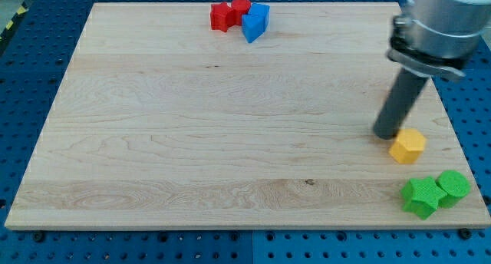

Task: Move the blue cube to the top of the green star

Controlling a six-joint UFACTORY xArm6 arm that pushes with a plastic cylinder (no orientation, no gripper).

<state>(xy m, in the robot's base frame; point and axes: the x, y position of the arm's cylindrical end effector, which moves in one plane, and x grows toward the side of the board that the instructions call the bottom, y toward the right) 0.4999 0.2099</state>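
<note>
Leaning in from the view's upper right, my tip point(386, 133) (a bare rod end effector, no jaws) touched the yellow block point(407, 145); blue cube point(255, 21) sat far from green star point(421, 196).

On the tabletop point(192, 141), the blue cube point(255, 22) sits at the view's top, touching the red blocks point(228, 14) on its left. The green star point(421, 196) lies at bottom right, touching the green cylinder point(453, 185) on its right. My tip point(386, 133) rests just left of the yellow block point(407, 145), which lies above the star.

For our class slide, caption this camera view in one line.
My tip beside the yellow block; blue cube far from the green star.
</note>
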